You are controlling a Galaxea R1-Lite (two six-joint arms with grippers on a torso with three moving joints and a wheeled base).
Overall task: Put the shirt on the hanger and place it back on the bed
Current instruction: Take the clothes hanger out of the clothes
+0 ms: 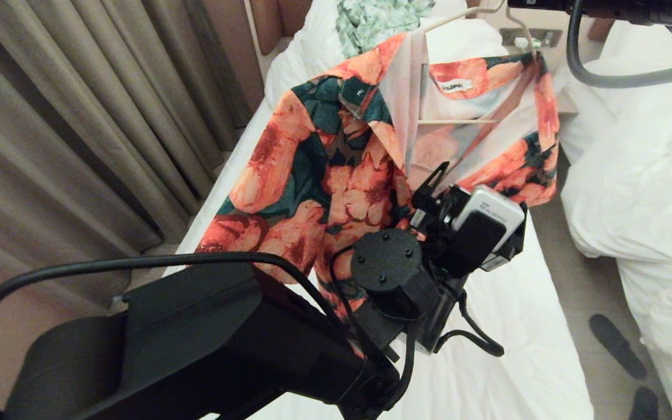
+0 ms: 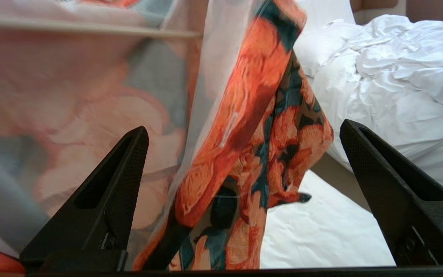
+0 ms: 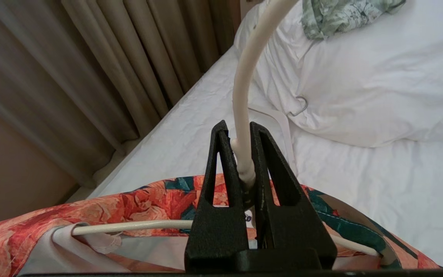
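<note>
The left gripper point(image 2: 240, 161) hangs with jaws released before the shirt point(image 1: 336, 175), which dangles over the bed point(image 1: 517, 326). The right gripper point(image 3: 240, 154) has its jaws clenched on the hanger point(image 3: 242, 96). Farther off lie a green garment point(image 1: 377, 17), a second hanger point(image 3: 283, 119) and curtains point(image 1: 79, 116).

The shirt point(image 1: 336, 169) hangs on the hanger point(image 1: 458, 121) above the bed point(image 1: 517, 326), pillows point(image 1: 312, 52) behind.

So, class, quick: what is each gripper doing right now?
Left gripper: open, fingers either side of the shirt.
Right gripper: shut on the hanger.
</note>
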